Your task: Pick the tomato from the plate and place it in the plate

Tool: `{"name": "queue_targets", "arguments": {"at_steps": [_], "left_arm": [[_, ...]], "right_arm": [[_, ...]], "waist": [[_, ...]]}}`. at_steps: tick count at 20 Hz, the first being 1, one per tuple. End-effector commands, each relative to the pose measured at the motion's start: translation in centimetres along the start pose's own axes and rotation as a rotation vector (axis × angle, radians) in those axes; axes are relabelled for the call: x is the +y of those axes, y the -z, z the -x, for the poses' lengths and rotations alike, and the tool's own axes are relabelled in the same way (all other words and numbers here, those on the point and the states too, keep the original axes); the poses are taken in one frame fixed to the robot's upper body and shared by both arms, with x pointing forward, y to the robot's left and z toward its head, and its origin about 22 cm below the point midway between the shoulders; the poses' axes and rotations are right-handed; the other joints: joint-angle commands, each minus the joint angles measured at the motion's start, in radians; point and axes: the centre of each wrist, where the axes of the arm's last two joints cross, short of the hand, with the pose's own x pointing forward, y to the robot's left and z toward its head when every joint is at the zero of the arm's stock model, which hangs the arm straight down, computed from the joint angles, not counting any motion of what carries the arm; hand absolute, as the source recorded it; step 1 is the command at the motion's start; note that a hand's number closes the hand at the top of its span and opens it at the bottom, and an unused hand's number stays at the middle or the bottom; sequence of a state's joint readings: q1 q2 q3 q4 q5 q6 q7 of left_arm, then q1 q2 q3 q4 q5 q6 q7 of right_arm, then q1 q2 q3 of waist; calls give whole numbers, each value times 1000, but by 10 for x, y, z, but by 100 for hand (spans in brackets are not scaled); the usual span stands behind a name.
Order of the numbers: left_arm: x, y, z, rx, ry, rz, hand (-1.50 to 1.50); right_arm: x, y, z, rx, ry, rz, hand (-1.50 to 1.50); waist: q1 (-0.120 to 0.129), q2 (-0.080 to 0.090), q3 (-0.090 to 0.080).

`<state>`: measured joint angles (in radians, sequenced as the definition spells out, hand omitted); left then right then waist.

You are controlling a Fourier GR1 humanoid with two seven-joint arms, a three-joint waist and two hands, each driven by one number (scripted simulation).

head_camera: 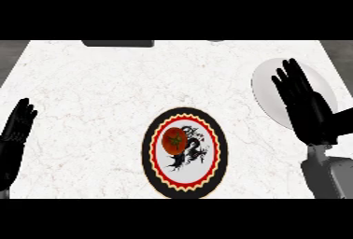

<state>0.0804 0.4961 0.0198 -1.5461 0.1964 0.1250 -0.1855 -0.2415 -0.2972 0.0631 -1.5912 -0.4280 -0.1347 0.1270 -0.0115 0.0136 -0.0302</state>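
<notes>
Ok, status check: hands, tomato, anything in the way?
Both hands open: left hand resting at counter's left edge, right hand over white plate. Tomato on patterned plate. Nothing in the way.

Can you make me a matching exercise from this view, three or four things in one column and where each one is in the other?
Things:
1. tomato
2. white plate
3. left hand
4. patterned plate

Places:
A. at the view's left edge, open
B. middle of the counter
C. on the patterned plate
D. upper right, partly behind the right hand

Pairs: 1-C, 2-D, 3-A, 4-B
</notes>
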Motion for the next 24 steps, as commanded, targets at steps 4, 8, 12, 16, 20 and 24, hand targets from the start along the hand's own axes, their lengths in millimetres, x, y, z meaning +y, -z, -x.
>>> {"name": "queue_targets", "arguments": {"at_steps": [4,8,12,16,20,24], "left_arm": [[-39,32,-48,-230,-14,249,0],[-71,34,-61,-287,-60,406,0],[-86,39,-67,-282,-72,484,0],[-88,49,-77,-258,-73,478,0],[-98,59,-78,-248,-61,448,0],[-95,57,-80,-201,-63,434,0]], "right_arm": [[66,20,40,446,-133,-470,-150],[93,34,10,406,-641,-793,-150],[133,46,-7,316,-967,-1039,-150],[176,65,-16,248,-1139,-1164,-150],[219,82,-8,231,-1244,-1220,-150],[252,95,0,405,-1260,-1273,-150]], "waist": [[118,36,30],[178,33,18],[171,25,27],[128,13,30],[89,9,30],[56,-3,29]]}}
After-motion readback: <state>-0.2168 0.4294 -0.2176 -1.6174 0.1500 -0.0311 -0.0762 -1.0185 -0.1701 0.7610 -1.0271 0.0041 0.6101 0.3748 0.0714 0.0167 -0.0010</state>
